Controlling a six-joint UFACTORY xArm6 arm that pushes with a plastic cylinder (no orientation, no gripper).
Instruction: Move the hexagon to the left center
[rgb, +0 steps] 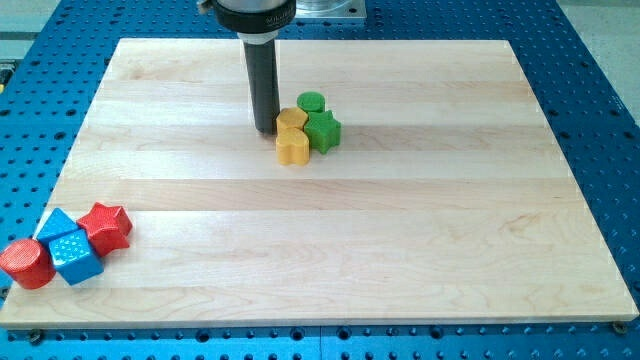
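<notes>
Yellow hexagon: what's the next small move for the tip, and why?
Probably swing my tip around to the view's right of the yellow hexagon. It now sits against the hexagon's left side, so pushing from here would drive it right, away from the left centre. The green star, green cylinder and the other yellow block crowd that side, so a detour looks necessary.

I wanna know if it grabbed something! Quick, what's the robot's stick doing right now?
My tip: no end effector to open or close, holding nothing; it sits just left of the yellow hexagon.

Pale wooden board (330, 250) on blue perforated metal table (600, 110), evenly lit.
</notes>
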